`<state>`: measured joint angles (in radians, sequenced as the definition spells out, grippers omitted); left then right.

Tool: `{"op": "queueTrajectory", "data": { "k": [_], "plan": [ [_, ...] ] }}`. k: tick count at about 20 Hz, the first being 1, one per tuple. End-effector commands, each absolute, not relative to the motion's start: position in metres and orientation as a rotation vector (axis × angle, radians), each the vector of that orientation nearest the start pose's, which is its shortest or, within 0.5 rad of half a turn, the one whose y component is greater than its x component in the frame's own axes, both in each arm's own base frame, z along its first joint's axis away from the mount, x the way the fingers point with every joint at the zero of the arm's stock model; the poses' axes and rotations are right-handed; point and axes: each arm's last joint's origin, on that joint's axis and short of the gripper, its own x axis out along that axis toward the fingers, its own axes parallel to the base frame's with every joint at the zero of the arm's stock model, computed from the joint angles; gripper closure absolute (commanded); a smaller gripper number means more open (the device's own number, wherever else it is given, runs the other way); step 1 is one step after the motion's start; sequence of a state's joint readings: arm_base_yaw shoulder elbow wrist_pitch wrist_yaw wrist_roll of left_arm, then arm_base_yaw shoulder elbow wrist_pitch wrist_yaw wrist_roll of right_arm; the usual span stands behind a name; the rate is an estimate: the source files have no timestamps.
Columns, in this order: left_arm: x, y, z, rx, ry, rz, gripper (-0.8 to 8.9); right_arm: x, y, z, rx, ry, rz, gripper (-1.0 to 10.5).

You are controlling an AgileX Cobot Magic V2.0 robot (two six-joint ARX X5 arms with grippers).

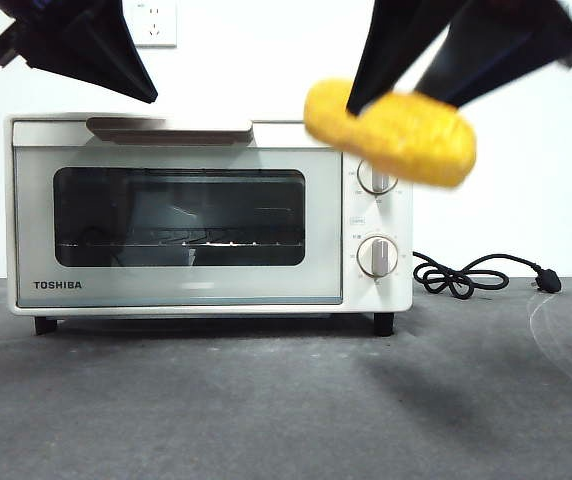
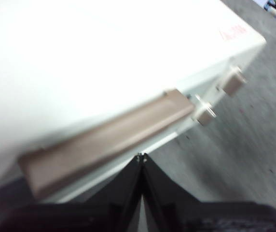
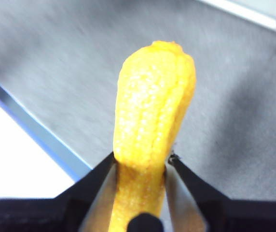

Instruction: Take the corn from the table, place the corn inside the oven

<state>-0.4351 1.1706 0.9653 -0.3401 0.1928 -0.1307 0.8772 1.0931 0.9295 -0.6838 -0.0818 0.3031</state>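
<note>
TOSHIBA on the oven (image 1: 181, 285), door shut. Right gripper (image 3: 140, 162) clamps the corn (image 1: 391, 133) high above open table (image 1: 286, 410). Left gripper (image 2: 142, 157), jaws together and empty, hangs over the handle (image 2: 104, 140).

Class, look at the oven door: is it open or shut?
Shut. The oven door stands flush and upright, handle at the top, rack behind the glass; the left pincer hangs above the handle.

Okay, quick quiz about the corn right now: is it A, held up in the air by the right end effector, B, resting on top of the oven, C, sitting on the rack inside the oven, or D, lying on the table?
A: the right end effector is shut on the corn, which hangs in the air in front of the knobs of the oven, whose door is closed, well above the table.
</note>
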Motion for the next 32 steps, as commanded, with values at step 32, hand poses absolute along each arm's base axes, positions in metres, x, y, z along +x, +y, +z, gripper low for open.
{"op": "queueTrajectory", "data": {
  "k": [32],
  "plan": [
    [0.238,-0.111,0.274,0.056,0.776,-0.484,8.19,0.122,0.151,0.305,0.001,0.851,0.773,9.6]
  ]
}}
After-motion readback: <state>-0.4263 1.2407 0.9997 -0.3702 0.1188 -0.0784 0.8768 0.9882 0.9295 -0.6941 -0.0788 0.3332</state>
